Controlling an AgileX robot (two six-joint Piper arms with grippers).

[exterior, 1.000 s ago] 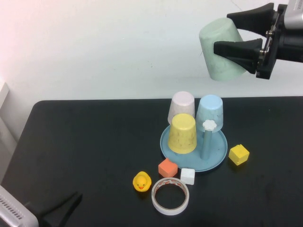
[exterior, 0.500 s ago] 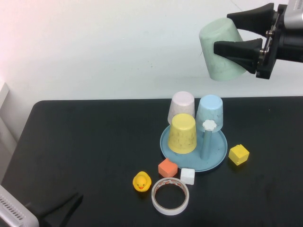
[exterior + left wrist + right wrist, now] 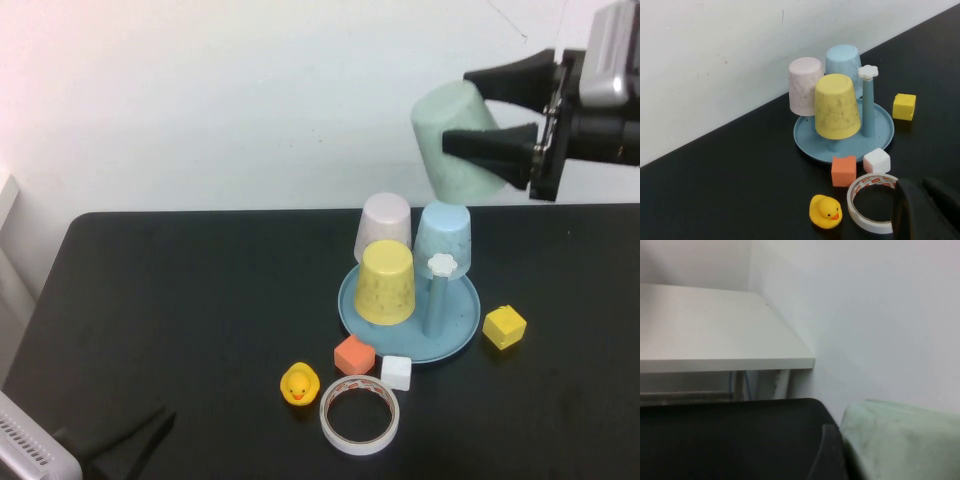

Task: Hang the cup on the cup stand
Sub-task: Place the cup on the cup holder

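The mint-green cup (image 3: 457,140) hangs tilted in the air above the cup stand, with my right gripper (image 3: 478,110) shut on it from the right. In the right wrist view the cup (image 3: 900,440) fills the corner beside one dark finger (image 3: 827,455). The cup stand (image 3: 455,345) is a round blue dish on the black table. A yellow cup (image 3: 386,281), a light blue cup (image 3: 443,235) and a pale pink cup (image 3: 384,225) sit upside down on its pegs. One peg with a white flower cap (image 3: 441,266) stands bare. My left gripper (image 3: 920,210) is shut, above the table's front-left edge.
In front of the stand lie an orange block (image 3: 354,355), a white block (image 3: 396,372), a tape roll (image 3: 360,414) and a yellow rubber duck (image 3: 299,383). A yellow cube (image 3: 504,326) sits to the stand's right. A white wall rises behind the table.
My right gripper has carried the mint-green cup down and slightly left, closer to the cup stand. The left arm has not moved.
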